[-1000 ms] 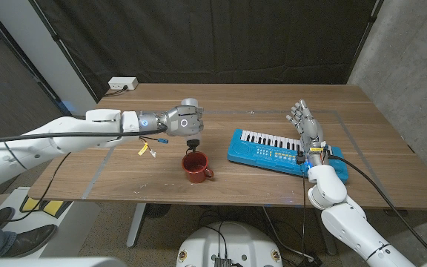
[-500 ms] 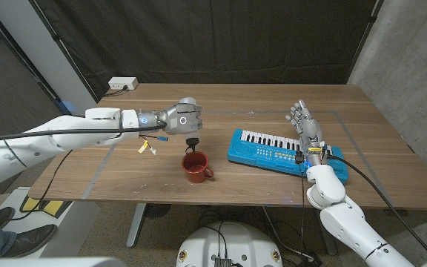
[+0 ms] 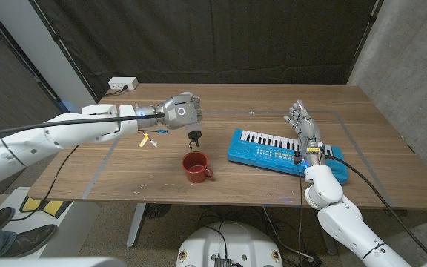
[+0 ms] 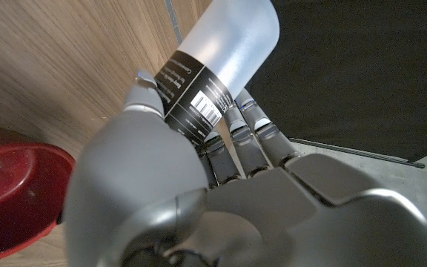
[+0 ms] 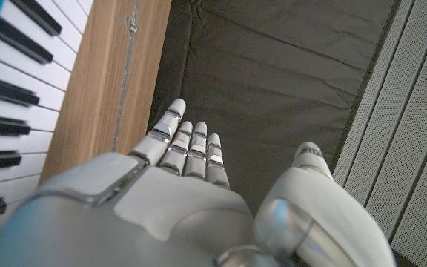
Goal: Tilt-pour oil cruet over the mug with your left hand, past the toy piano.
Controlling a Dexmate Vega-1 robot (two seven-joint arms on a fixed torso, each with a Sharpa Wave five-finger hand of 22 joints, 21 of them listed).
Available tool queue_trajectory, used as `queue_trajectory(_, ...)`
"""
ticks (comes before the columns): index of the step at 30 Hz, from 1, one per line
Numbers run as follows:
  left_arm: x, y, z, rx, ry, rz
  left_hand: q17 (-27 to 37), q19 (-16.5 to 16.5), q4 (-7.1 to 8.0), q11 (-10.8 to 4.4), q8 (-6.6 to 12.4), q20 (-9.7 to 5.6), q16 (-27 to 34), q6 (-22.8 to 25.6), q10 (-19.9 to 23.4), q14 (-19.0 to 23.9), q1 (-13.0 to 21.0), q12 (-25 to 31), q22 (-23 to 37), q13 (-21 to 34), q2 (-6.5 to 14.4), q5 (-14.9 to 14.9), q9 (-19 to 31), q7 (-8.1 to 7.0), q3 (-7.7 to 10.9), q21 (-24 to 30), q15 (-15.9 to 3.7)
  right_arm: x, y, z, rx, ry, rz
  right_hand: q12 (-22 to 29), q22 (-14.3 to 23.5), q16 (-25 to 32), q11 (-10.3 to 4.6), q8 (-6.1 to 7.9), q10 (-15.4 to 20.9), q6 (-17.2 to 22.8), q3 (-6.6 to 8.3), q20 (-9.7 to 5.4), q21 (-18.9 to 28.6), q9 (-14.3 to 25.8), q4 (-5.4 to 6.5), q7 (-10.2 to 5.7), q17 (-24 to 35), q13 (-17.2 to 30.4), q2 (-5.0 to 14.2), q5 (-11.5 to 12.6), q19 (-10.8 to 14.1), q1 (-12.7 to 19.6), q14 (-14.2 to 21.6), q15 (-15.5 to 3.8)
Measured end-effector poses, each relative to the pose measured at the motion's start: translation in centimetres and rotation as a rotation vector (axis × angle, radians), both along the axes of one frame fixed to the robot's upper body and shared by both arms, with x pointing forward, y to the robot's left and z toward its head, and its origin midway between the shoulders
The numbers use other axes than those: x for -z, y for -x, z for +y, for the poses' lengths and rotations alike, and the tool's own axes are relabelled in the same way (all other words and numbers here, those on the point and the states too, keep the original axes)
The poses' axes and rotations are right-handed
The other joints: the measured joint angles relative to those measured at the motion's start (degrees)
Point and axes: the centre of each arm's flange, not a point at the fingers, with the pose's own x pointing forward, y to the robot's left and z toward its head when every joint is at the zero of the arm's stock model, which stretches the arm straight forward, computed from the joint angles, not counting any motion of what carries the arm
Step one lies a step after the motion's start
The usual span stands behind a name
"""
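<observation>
The left hand (image 3: 181, 110) grips a tilted oil cruet (image 4: 215, 58), spout down, at eleven o'clock above the red mug (image 3: 196, 167). At the mug's three o'clock, the right hand (image 3: 303, 126), fingers spread and empty, stands by the toy piano (image 3: 265, 150).

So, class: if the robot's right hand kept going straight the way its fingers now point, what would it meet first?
Probably nothing on the table. The right hand stands beside the toy piano with fingers pointing up and away; in the right wrist view only the dark curtain lies ahead, though depth is unclear.

So my silver-grey left hand (image 4: 199, 200) has got a frosted white oil cruet (image 4: 221, 52) with a black label band, white print on it. The mug (image 3: 195, 167) is red, the toy piano (image 3: 276, 152) bright blue with black-and-white keys, and the tabletop (image 3: 110, 167) is brown woodgrain.
</observation>
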Motion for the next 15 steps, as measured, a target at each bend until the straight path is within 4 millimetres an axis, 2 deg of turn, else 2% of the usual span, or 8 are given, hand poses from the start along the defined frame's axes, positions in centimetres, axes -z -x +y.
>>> queue_trajectory(15,-1.1,0.2,-0.1,0.042,0.214,0.115,0.00,-0.31,0.47,0.04,-0.44,0.31,0.00,-0.85,-0.44,-0.31,-0.60,-0.22,0.00,-0.02,0.61,-0.03,0.01,0.22,-0.32,0.00,0.31,-0.3,0.2,0.3,-0.003,0.009,-0.001,0.00,0.00,0.00,0.00,0.00,0.00,0.00,0.00,0.00,-0.01,0.00,0.00,0.00,-0.08,0.00,0.00,0.00,-0.01,0.00,0.00,0.00)
